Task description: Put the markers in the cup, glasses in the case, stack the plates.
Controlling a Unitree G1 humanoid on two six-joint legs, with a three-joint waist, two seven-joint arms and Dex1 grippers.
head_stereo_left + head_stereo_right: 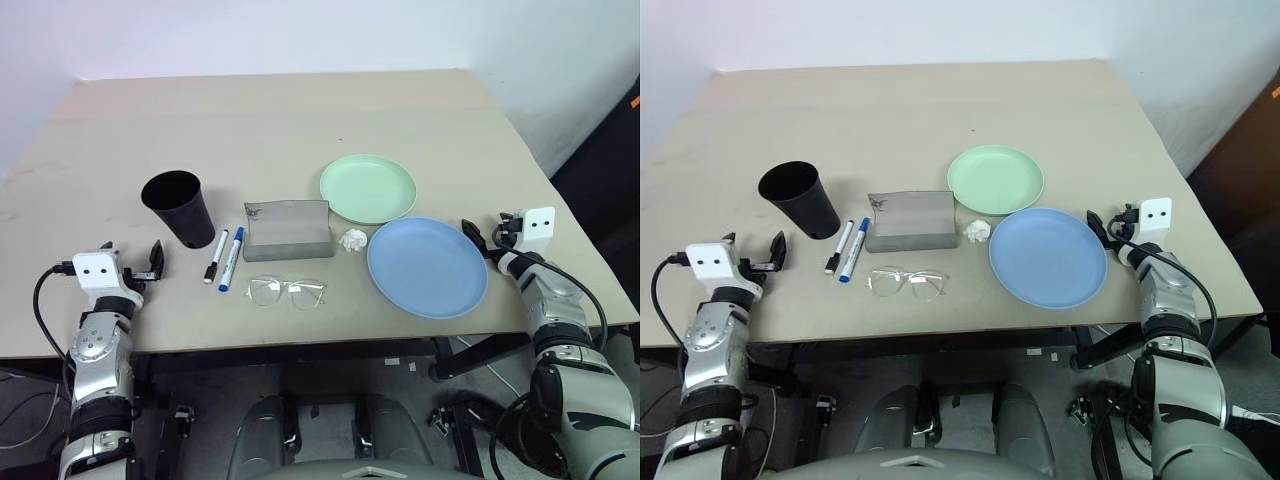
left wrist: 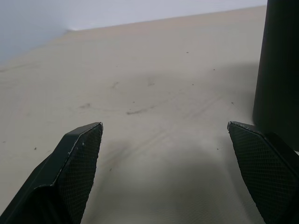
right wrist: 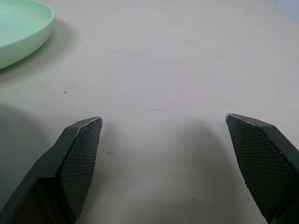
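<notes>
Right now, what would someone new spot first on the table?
Probably the two plates: the big light blue plate at the table's right front, with the pale green plate just behind it. Next, the tall black cup on the left, with two markers lying beside it.

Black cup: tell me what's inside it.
The black cup shows only its dark interior near the rim, with no marker sticking out. Both markers lie on the table beside it. Its bottom is hidden.

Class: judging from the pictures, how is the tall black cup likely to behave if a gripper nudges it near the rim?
The cup stands upright on a base narrower than its rim, so it would probably tip rather than slide. It looks empty and thin-walled, so likely light. Once over, its tapered side may roll in a curve.
</notes>
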